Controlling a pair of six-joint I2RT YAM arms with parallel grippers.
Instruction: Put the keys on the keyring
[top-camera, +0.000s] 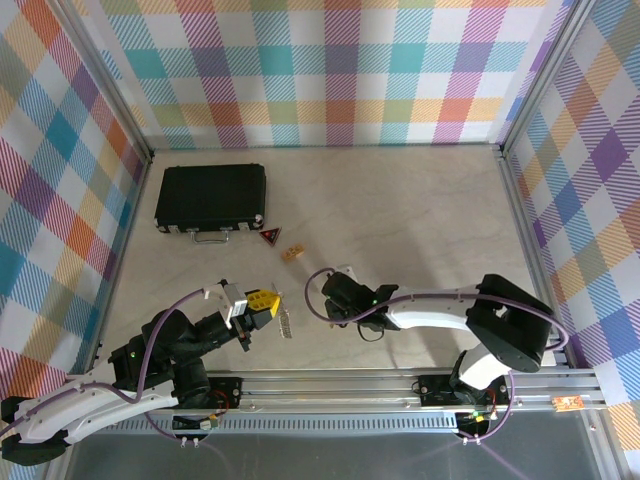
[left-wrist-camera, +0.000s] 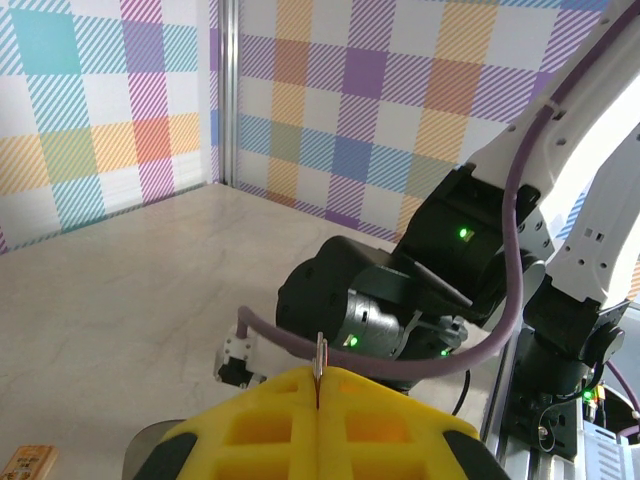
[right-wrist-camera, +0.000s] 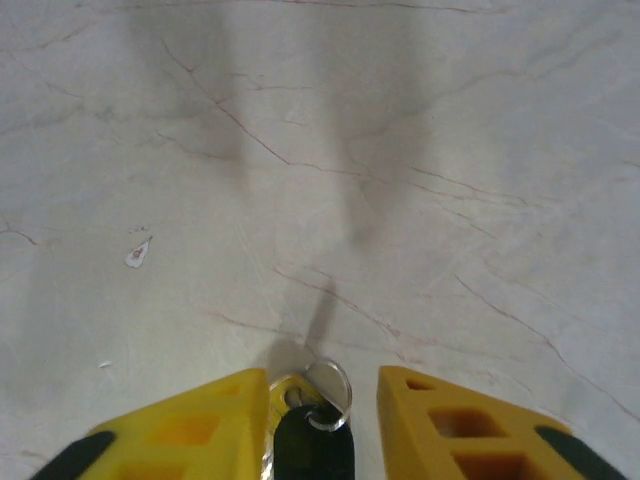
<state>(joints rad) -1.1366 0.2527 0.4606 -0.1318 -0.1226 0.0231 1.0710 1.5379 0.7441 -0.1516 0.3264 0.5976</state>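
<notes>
1. Keys (top-camera: 285, 322) are sitting at the right gripper, toward the surface's (top-camera: 400, 210) near edge.
2. Left gripper is clenching a thin metal sliver (left-wrist-camera: 318, 362) between its yellow fingers (left-wrist-camera: 260, 425).
3. Right gripper (right-wrist-camera: 323, 373) is hanging released, the keys sitting between its parted fingers (right-wrist-camera: 200, 430).

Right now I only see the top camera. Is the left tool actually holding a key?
Observer: No. In the left wrist view the left tool is shut on the keyring, seen edge-on, sticking up from its tip.
Operator: And what's under the right tool?
Observer: In the right wrist view the right tool is open, with the keys, on a silver loop with a black tab, sitting in the gap.
</notes>
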